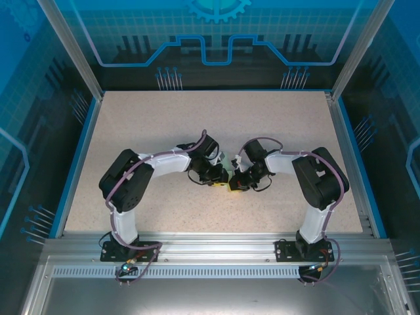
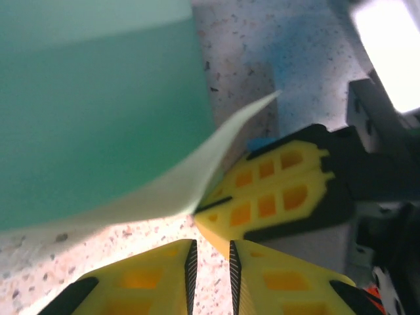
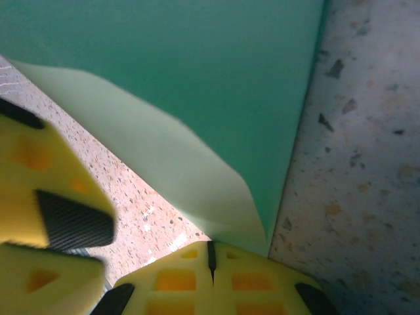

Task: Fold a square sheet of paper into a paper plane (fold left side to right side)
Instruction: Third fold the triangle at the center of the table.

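You see the square sheet of thin pale mint-green paper point(image 1: 224, 160) lying near the middle of the speckled beige desk point(image 1: 164, 125), where both arms meet. Your right gripper point(image 3: 211, 254) has its yellow fingers pressed together, pinching the edge of a corner flap that curls up off the desk while the rest of the sheet lies flat. In the top view the sheet shows at 12 o'clock from those fingers. Your left gripper point(image 2: 210, 266) sits just beside, at 9 o'clock of the right one. Its 2 fingers are slightly spread, with bare desk showing in the narrow gap, and they grip nothing.
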Motion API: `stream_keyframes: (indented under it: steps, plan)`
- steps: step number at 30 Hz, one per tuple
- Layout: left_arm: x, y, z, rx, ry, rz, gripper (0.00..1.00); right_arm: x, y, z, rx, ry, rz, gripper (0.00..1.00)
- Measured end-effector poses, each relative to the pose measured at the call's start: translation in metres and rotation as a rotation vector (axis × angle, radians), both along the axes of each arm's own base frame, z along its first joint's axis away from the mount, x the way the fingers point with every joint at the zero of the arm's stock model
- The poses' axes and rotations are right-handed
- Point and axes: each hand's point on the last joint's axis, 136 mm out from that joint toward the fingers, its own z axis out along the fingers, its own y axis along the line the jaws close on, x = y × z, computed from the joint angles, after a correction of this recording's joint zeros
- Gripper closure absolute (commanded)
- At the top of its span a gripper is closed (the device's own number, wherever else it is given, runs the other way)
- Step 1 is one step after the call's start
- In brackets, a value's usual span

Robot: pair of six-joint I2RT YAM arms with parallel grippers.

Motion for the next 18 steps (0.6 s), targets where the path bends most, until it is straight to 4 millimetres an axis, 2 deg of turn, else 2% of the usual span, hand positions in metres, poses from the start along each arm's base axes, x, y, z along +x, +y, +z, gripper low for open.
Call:
stream_keyframes:
  steps: [5, 12, 18]
  plan:
    - [-0.001, 0.0, -0.012, 0.018, 0.025, 0.0, 0.77, 0.0, 0.0, 0.0, 0.0, 0.0, 0.0, 1.0]
    - [0.001, -0.001, -0.014, 0.031, 0.041, -0.002, 0.77, 0.0, 0.0, 0.0, -0.004, 0.012, -0.008, 1.0]
    - [0.003, 0.0, -0.014, 0.032, 0.051, 0.001, 0.81, 0.0, 0.0, 0.0, -0.006, 0.015, -0.008, 1.0]
